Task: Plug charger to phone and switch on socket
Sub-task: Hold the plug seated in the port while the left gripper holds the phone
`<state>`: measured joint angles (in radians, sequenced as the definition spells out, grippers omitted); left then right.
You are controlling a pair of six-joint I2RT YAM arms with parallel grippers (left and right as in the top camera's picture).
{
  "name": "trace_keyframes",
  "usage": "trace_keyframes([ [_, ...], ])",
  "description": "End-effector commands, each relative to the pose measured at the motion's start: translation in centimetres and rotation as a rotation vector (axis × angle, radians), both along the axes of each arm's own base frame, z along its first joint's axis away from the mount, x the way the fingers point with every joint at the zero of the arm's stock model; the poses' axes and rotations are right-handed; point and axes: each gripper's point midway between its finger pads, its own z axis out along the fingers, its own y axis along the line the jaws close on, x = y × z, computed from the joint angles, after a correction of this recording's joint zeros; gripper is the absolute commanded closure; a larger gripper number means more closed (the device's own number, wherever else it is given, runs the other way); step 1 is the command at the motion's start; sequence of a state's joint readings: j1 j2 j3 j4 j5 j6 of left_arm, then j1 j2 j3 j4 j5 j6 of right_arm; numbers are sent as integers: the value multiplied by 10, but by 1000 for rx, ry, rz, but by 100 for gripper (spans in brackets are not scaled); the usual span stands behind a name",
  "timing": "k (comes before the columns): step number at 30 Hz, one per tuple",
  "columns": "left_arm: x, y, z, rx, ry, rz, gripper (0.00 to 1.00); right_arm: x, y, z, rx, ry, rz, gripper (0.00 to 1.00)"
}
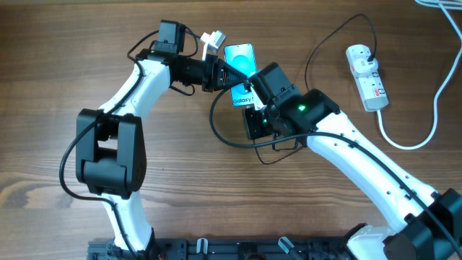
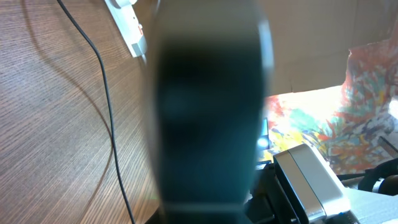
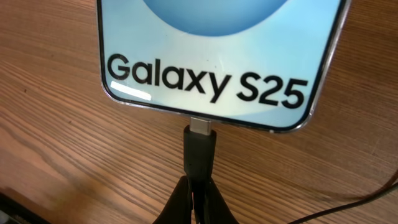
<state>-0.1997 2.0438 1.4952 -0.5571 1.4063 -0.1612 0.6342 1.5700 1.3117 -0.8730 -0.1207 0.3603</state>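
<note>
Overhead: the wood counter [image 1: 58, 43] fills the frame. Your left arm [image 1: 108, 144] comes in from 7 o'clock and your right arm [image 1: 375, 166] from 5 o'clock. They meet just above centre, near 12 o'clock.

The socket [image 1: 367, 78] lies flat at 2 o'clock, well apart from both arms. Its thick white cord [image 1: 433, 108] loops off toward 3 o'clock, and the white adapter [image 1: 359, 54] sits in its far end. The red switches are too small to read, so I can't tell you on or off.

The phone [image 1: 242, 61] is between the two hands, screen up and turquoise, with its "Galaxy S25" end toward the right arm. Your left hand [image 1: 244, 75] reaches in from 9 o'clock, pressed together, with a dark finger across the phone's middle. It looks clamped on the phone. The left wrist view is no help: a blurred dark shape blocks the middle of it, with a bit of socket and cable at 11 o'clock.

The charger [image 1: 325, 43] runs as a thin black cable from the adapter, arcs over toward 12 o'clock, then drops to your right hand [image 3: 198, 183].

In the right wrist view, that hand is pinching the black plug [image 3: 199, 155] from below with its fingers [image 3: 177, 202] tight together. The plug's metal tip meets the port in the phone's bottom edge, and a strip of metal shows there.
</note>
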Motion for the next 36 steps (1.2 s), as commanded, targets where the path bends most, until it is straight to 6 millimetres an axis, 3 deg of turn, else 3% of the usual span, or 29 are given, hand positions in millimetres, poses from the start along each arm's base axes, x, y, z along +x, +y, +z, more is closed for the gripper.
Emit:
trace_keyframes([
  [1,-9,-9,15,-25,-55,-35,96,6,2,2,-9,-20,3,96],
  [19,-8,-14,9,13,-71,-29,96,3,-1,0,-23,-10,10,96],
  [36,-14,-13,8,12,-41,-37,96,16,-5,7,-44,-69,-18,96],
])
